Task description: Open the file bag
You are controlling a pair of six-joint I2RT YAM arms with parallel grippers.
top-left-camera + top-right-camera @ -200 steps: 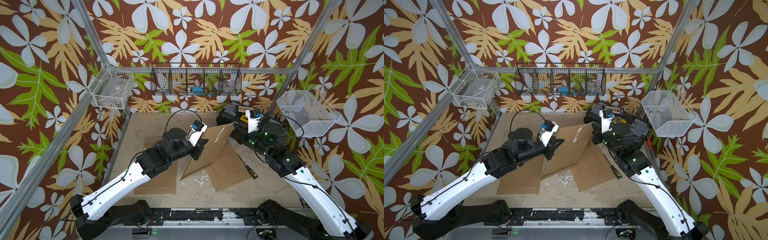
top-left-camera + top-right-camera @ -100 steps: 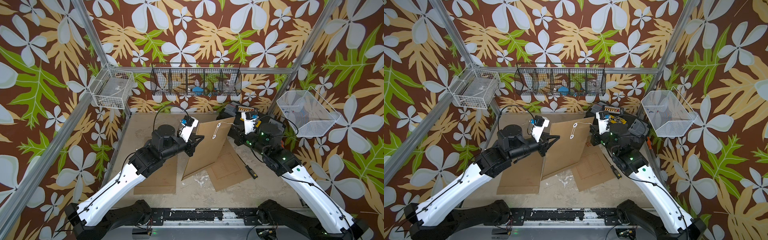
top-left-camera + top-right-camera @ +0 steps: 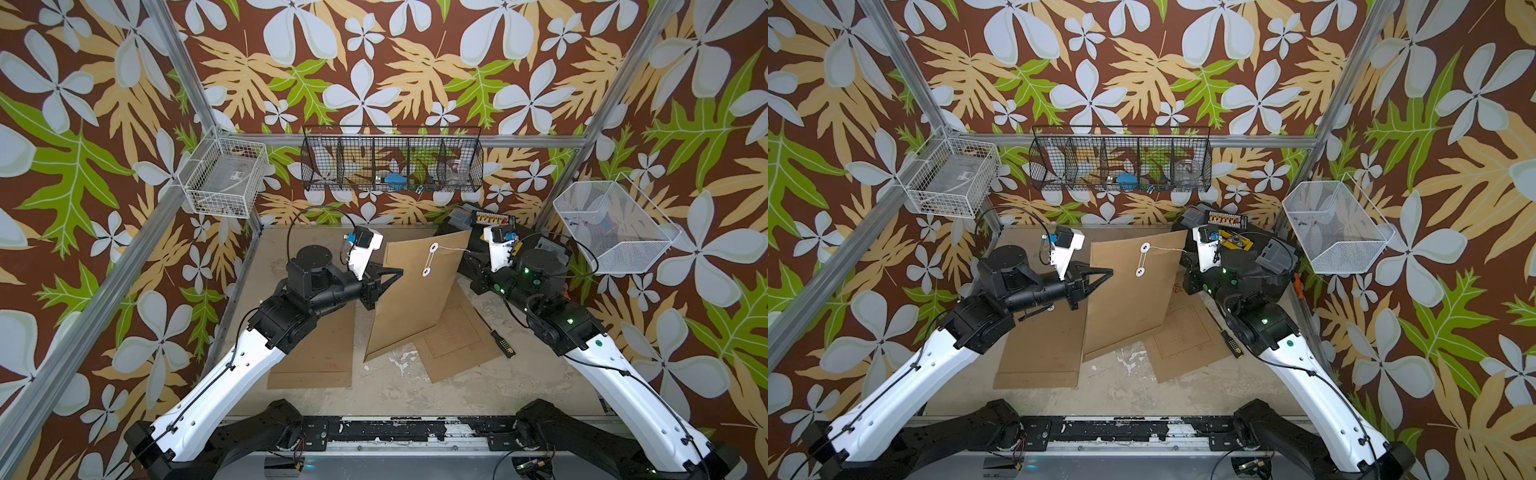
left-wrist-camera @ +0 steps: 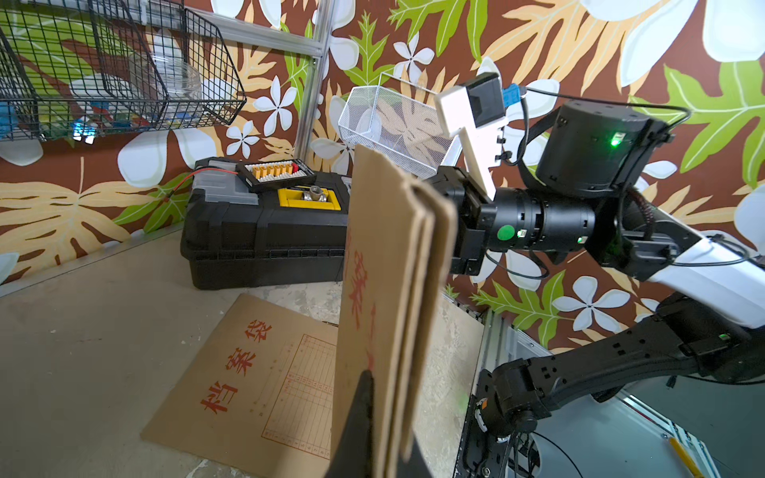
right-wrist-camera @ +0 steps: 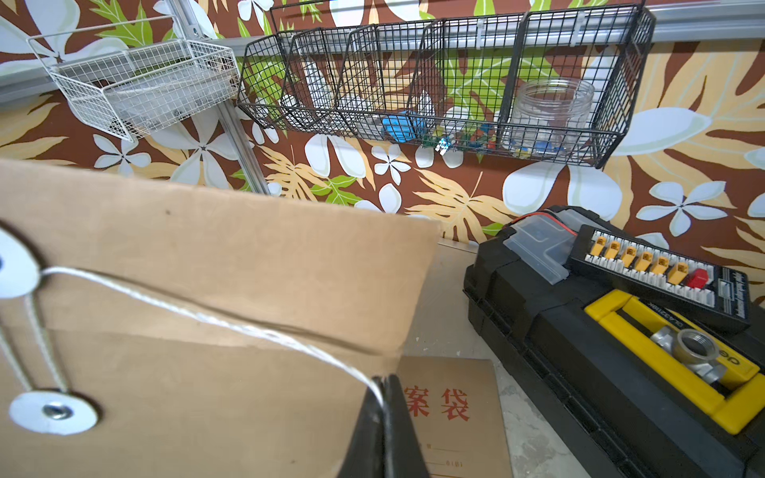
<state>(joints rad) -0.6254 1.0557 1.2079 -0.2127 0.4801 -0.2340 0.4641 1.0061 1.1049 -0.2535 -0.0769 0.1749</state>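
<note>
The file bag [image 3: 415, 299] stands tilted but nearly upright over the middle of the bench [image 3: 395, 386], flap end up and lower edge down near the surface. The left pincer [image 3: 395, 272] is clenched on the bag's side edge, apparently to hold it raised and steady so the string [image 5: 248, 327] has room to swing. The string runs taut from the upper disc [image 3: 433, 248] to the right pincer [image 5: 383, 383], which is clenched on its free end just off the bag's other edge. Strands also run down to the lower disc [image 3: 426, 272], so the tie looks only partly unwound and the flap is not yet lifted. A spare bag [image 3: 316, 353] and a second spare bag [image 3: 457, 349] lie flat beneath, and a toolbox [image 4: 265, 244] sits behind.
</note>
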